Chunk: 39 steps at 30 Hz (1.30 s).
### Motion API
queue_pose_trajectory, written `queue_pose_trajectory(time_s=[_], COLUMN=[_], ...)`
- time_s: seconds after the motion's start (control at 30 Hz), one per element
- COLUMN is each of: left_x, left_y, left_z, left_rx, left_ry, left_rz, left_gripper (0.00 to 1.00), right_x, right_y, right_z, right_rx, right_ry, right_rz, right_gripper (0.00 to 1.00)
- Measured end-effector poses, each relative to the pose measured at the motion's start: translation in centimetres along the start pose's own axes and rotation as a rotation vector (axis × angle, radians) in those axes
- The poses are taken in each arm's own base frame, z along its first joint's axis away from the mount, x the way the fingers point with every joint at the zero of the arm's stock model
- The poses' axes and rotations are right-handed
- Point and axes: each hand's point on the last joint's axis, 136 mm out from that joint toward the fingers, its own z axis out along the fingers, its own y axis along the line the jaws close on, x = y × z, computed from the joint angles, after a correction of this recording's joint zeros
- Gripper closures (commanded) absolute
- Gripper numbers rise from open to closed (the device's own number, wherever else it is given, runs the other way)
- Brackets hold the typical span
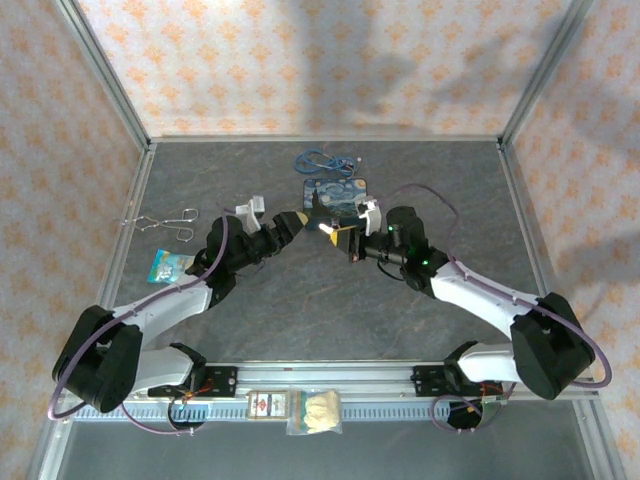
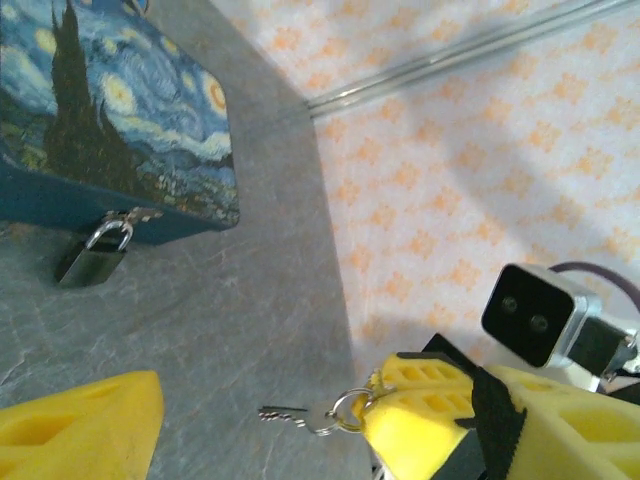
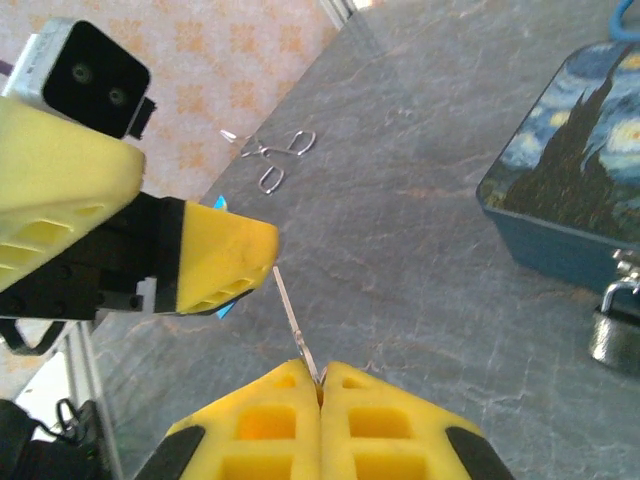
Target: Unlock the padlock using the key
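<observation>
Top external: left pincer (image 1: 290, 225) and right pincer (image 1: 340, 238) nearly tip to tip on the near side of the Starry Night tin (image 1: 337, 195) on the grey bench (image 1: 330, 300); wire tongs (image 1: 160, 220) well left of the tin; blue cable (image 1: 322, 158) behind it.

Left wrist: padlock (image 2: 90, 258) hanging from the tin's hasp, shackle closed, body on the bench just beside the tin's wall; key (image 2: 285, 414) on a small ring, jutting from the right pincer, well apart from the padlock; left pincer spread wide.

Right wrist: right pincer clamped tight on the key, blade tip near the left pincer.
</observation>
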Motion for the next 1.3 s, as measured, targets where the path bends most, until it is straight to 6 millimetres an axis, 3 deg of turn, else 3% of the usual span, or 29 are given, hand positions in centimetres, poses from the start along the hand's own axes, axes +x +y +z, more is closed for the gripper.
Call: queue_pose_trajectory(time_s=[0.3,0.53,0.77,1.07,1.3], left_x=[-1.3,0.5,-0.4,-0.4,-0.6], left_y=[-2.5,-2.2,-3.7,-2.3,-2.3], left_z=[-0.3,1.8,2.5,3.5,4.0], left_rx=[0.070,0.048,0.071,0.027,0.024], left_ry=[-0.106,-0.074,-0.104,-0.107,-0.105], left_rz=[-0.039,-0.142,-0.175,-0.231,-0.244], left_gripper=[0.21,0.22,0.24,0.40,0.53], right_x=[-2.6,-2.4,-2.1,-1.9,-2.1], right_y=[0.3,0.3,-0.5,1.4,1.4], right_z=[-1.0,-0.8,0.0,0.5,0.7], right_rx=[0.075,0.129,0.179,0.299,0.424], right_ry=[-0.137,-0.148,-0.129,-0.165,-0.183], right_rz=[-0.055,-0.107,-0.146,-0.470,-0.677], right_gripper=[1.00,1.00,1.00,1.00,1.00])
